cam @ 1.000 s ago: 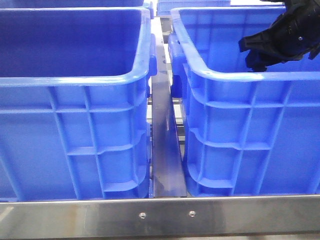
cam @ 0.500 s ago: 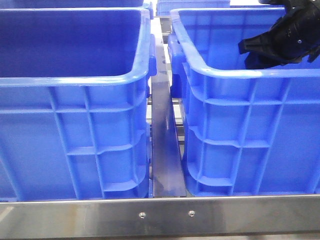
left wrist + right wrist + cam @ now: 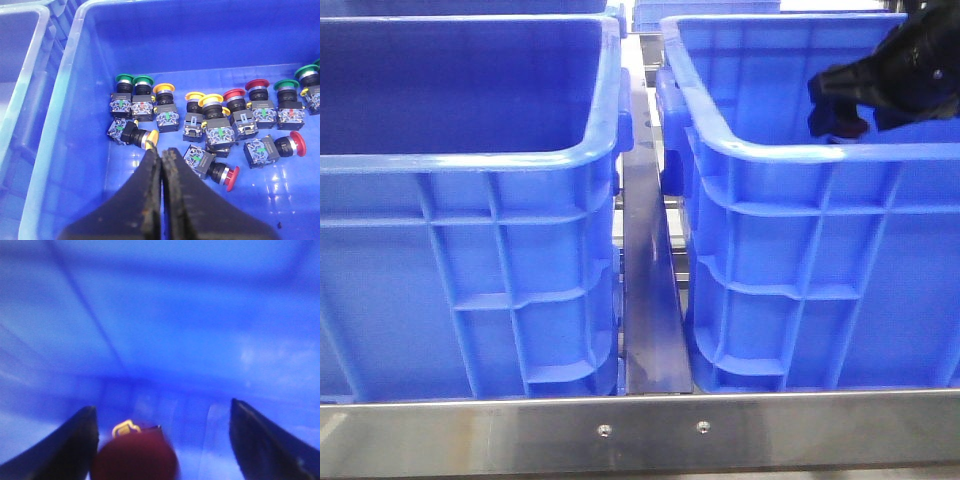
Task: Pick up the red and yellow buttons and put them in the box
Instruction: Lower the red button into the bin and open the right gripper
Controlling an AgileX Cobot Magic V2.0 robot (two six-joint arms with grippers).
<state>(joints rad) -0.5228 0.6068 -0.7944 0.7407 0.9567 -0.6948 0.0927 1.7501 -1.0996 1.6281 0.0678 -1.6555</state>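
In the front view my right gripper point(image 3: 840, 105) hangs inside the right blue box point(image 3: 800, 152), just behind its near rim. In the right wrist view its jaws point(image 3: 162, 407) stand wide apart, and a blurred dark red button cap point(image 3: 135, 460) sits between them, close to one finger. My left gripper point(image 3: 161, 151) is shut and empty over another blue crate point(image 3: 60, 125) that holds several buttons. Its tip is beside a yellow button point(image 3: 150, 137) lying on its side. Other yellow buttons point(image 3: 210, 100) and red buttons point(image 3: 232, 178) lie just beyond.
Green-capped buttons point(image 3: 124, 78) stand among the red and yellow ones. A second blue crate point(image 3: 470, 160) stands on the left in the front view, with a steel rail point(image 3: 650, 300) between the two. Another crate's rim point(image 3: 20, 60) borders the button crate.
In the front view my right gripper has shifted slightly to the right and up inside the right box. The crates have not moved.
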